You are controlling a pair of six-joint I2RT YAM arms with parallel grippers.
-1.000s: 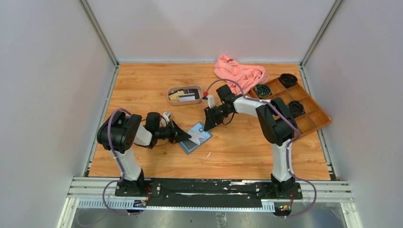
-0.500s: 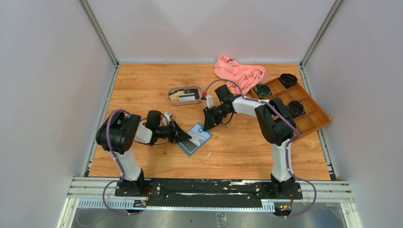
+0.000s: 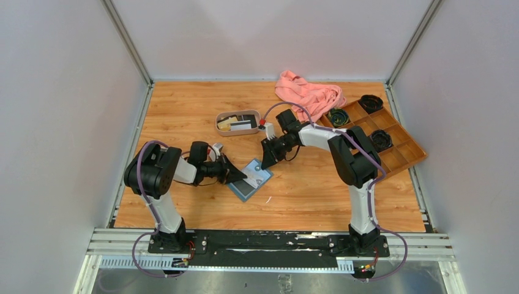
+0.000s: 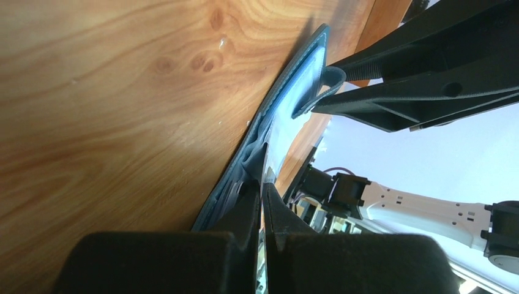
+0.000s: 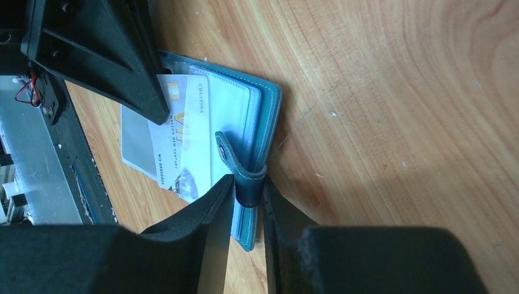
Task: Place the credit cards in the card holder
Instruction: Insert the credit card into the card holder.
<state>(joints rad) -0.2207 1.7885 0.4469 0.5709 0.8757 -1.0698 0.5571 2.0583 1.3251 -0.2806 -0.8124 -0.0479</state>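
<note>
The card holder is laid open on the worktop, just ahead of the arm bases. At its left side the left pincer is seen closed, with a white card gripped edge-on between its tips and spread across the holder's pale inside. At its right side the right pincer is clamped on the holder's snap strap, one finger on each side. Beyond the card holder an oval tray is set, with more credit cards kept inside. Farther back and right of the card holder a pink cloth is heaped beside a brown compartmented box.
</note>
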